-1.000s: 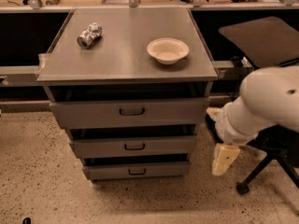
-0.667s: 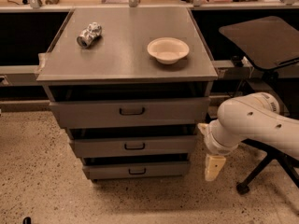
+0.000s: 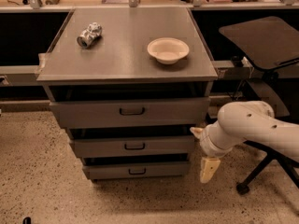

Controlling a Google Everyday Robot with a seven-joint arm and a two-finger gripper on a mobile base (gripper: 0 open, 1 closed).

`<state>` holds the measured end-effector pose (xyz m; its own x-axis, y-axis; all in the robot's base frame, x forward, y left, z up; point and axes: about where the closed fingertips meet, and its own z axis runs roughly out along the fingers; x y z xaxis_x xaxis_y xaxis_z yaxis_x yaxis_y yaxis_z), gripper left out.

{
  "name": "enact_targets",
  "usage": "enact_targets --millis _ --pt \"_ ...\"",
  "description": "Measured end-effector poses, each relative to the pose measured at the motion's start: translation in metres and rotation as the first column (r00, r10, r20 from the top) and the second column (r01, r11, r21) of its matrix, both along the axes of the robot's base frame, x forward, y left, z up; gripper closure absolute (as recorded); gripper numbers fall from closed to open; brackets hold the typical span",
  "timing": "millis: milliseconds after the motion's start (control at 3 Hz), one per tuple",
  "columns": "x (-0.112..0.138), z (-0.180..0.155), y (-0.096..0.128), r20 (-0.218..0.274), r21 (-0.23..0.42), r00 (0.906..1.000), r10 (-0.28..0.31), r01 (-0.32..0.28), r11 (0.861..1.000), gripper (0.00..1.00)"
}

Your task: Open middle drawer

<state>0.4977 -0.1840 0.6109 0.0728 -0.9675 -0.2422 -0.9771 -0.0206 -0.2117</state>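
Three drawers, middle drawer (image 3: 133, 146) seemingly shut; one claw (image 3: 204, 154) by its right end, grip state I cannot tell.

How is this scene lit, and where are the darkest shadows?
Camera view: warm yellowish light throughout; deep shadow fills the gap above the middle drawer; the bowl casts a soft shadow on the cabinet top; the claw, low right of that drawer, is well lit.

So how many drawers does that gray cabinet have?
3, stacked: the top drawer, the middle drawer below it, the bottom drawer lowest. The end effector hangs right of the cabinet, beside the lower two.
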Motion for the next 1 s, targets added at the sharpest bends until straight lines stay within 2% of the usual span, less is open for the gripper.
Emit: enact_targets --millis 333,667,1000 --pt "0.017 -0.051 0.03 -0.02 0.047 0.9944 0.104 -0.103 0.994 0.0" --pt "0.044 -0.119 0.052 -0.047 0.008 0.9875 0.15 -0.15 0.989 0.0" --pt "0.076 -0.156 0.059 -0.04 -0.003 0.991 0.128 -0.128 0.992 0.0"
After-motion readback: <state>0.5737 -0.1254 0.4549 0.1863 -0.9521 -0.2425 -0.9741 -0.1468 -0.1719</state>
